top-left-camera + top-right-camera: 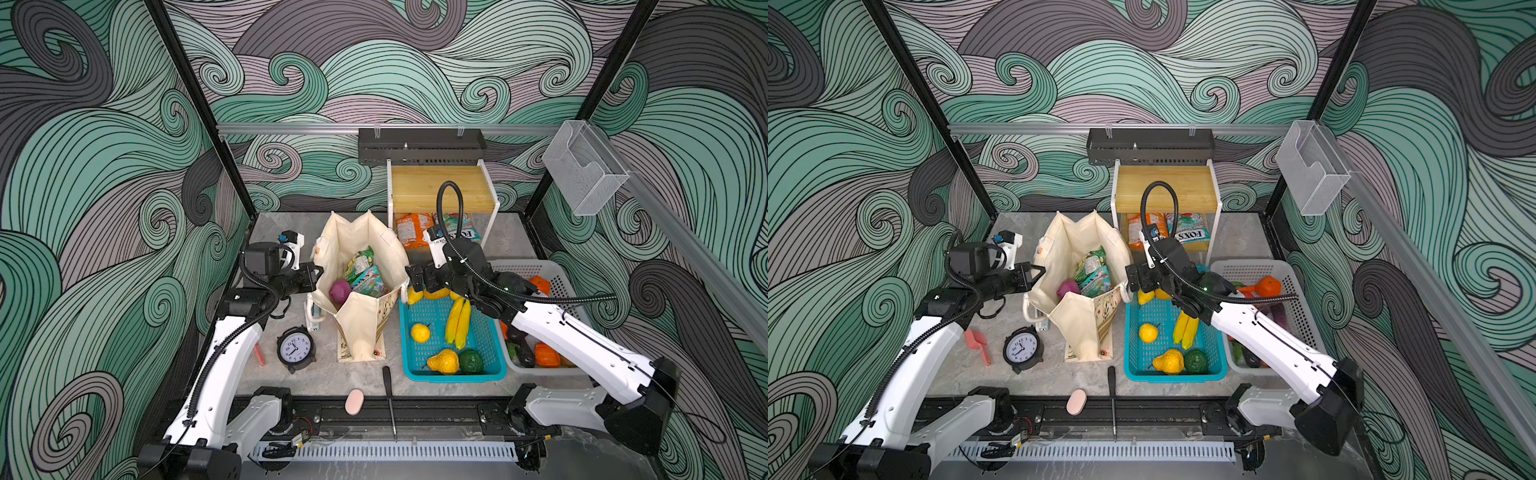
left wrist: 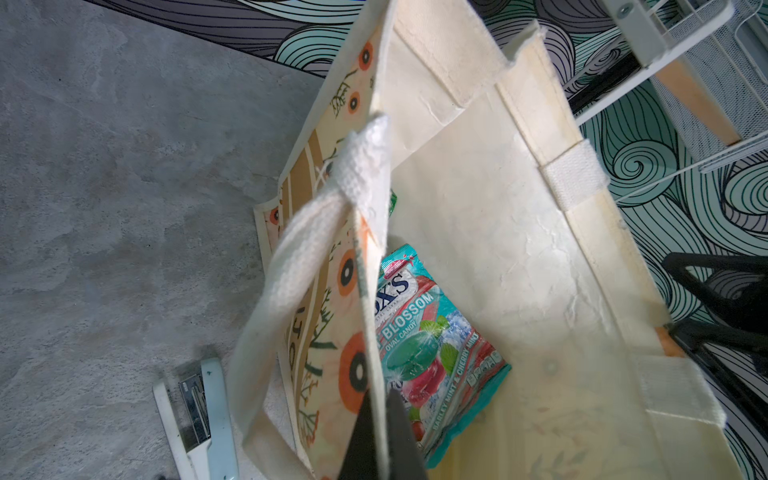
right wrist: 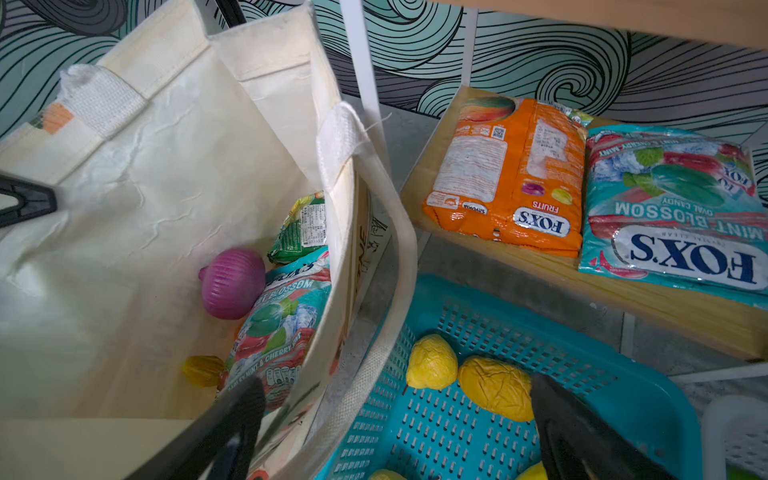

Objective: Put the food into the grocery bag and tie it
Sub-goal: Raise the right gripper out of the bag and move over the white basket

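Observation:
The cream grocery bag (image 1: 361, 328) stands open mid-table. Inside lie a purple onion (image 3: 232, 282), a teal snack packet (image 3: 282, 328) and a green packet (image 3: 301, 226). My left gripper (image 2: 380, 401) is shut on the bag's left rim (image 1: 318, 274). My right gripper (image 3: 395, 386) is open and straddles the bag's right wall and white strap (image 3: 399, 266), one finger inside the bag, the other over the teal basket (image 1: 490, 345). Bananas (image 1: 457, 318), a yellow pear (image 1: 444, 361) and other fruit lie in that basket.
A white basket (image 1: 557, 270) of vegetables sits under my right arm. Orange (image 3: 507, 174) and teal (image 3: 673, 208) packets lie on the rack's lower shelf. A black clock (image 1: 295, 347), stapler (image 2: 203, 415), screwdriver (image 1: 388, 395) and pink pad (image 1: 354, 401) lie in front.

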### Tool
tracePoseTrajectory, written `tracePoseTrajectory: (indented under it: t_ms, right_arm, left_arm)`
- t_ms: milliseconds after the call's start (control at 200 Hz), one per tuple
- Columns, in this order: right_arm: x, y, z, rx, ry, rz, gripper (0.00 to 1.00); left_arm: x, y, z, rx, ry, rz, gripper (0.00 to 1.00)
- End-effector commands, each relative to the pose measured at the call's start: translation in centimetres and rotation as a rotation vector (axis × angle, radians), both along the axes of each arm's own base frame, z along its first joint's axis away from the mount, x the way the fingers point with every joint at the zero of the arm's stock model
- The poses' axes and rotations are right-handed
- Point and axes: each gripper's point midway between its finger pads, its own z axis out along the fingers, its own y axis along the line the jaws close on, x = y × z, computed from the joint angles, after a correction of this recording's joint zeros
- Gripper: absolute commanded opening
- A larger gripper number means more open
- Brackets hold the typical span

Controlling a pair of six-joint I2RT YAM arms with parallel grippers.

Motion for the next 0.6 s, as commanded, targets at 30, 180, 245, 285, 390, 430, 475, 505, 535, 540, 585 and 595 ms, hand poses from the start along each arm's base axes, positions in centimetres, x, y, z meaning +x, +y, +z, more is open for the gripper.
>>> tracePoseTrajectory:
  t_ms: [30, 180, 245, 285, 390, 430, 475, 505, 535, 540, 585, 595]
  right_arm:
    - [-1.1, 1.4, 0.5, 0.135, 0.058, 0.066, 1.00]
    - [-1.0, 0.1, -0.3, 0.184, 0.108, 0.015, 1.00]
    - [-1.1, -1.6, -0.4, 0.213, 0.125, -0.026, 1.00]
    - [-1.1, -2.9, -0.3, 0.234, 0.123, -0.058, 1.00]
    - [-1.6, -5.9, 0.5, 0.272, 0.094, -0.118, 1.00]
    - [-1.9, -6.8, 0.7, 0.279, 0.080, -0.137, 0.99]
    - [-1.9, -7.8, 0.7, 0.283, 0.065, -0.163, 1.00]
    - [-2.0, -8.5, 0.7, 0.283, 0.060, -0.182, 1.00]
    - [-1.9, -9.2, 0.4, 0.277, 0.063, -0.208, 1.00]
    - [-1.9, -9.3, 0.4, 0.276, 0.063, -0.212, 1.00]
    - [-1.8, -10.4, 0.0, 0.268, 0.071, -0.260, 1.00]
    - [-1.8, -10.6, -0.1, 0.265, 0.072, -0.269, 1.00]
  left_arm:
    - [-0.3, 0.0, 0.5, -0.001, -0.018, -0.007, 0.00]
    - [-0.3, 0.0, 0.5, 0.001, -0.021, -0.005, 0.00]
    - [-0.4, 0.0, 0.5, 0.002, -0.021, -0.006, 0.00]
    - [-0.4, -0.1, 0.6, -0.002, -0.023, -0.009, 0.00]
    - [-0.4, -0.1, 0.7, -0.006, -0.026, -0.011, 0.00]
    - [-0.4, -0.2, 0.7, -0.008, -0.022, -0.012, 0.00]
    - [-0.4, -0.2, 0.7, -0.012, -0.019, -0.015, 0.00]
    - [-0.4, -0.2, 0.7, -0.012, -0.020, -0.016, 0.00]
    - [-0.5, -0.2, 0.8, -0.012, -0.025, -0.016, 0.00]
    - [-0.5, -0.2, 0.8, -0.011, -0.026, -0.016, 0.00]
    - [-0.4, -0.1, 0.6, -0.007, -0.023, -0.009, 0.00]
    - [-0.5, -0.1, 0.6, -0.006, -0.023, -0.010, 0.00]
